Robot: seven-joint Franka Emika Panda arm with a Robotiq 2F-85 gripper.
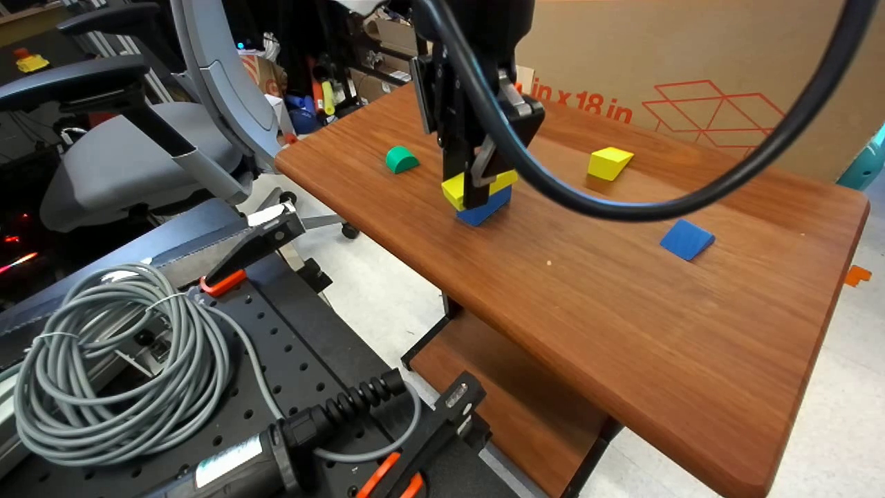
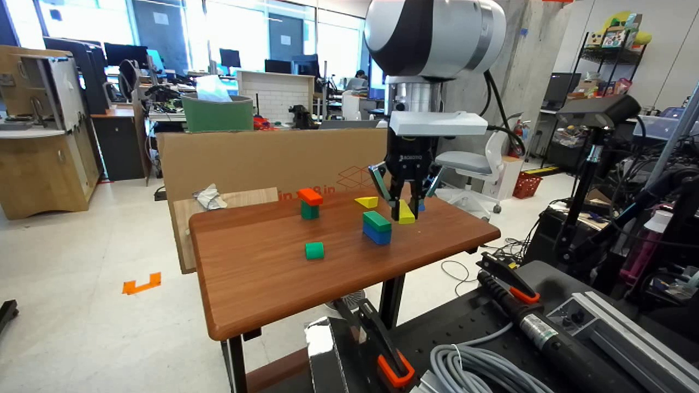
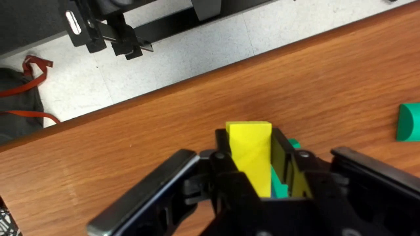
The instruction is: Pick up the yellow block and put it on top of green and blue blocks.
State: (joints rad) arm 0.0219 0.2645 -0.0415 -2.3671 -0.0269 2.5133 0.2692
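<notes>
Robotiq gripper (image 2: 405,210) clamped on long yellow block (image 3: 251,157), lower centre of wrist view. Green block (image 2: 377,220) atop blue block (image 2: 377,235), mid-frame in an exterior view. Risks: off-centre release could tip yellow; low approach could knock green off blue.

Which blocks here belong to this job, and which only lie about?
Job:
long flat yellow block, held by the black gripper
green rectangular block
blue rectangular block beneath

Lying about:
yellow wedge block
half-round green block
blue wedge block
flat orange block
squarish green block beneath
</notes>
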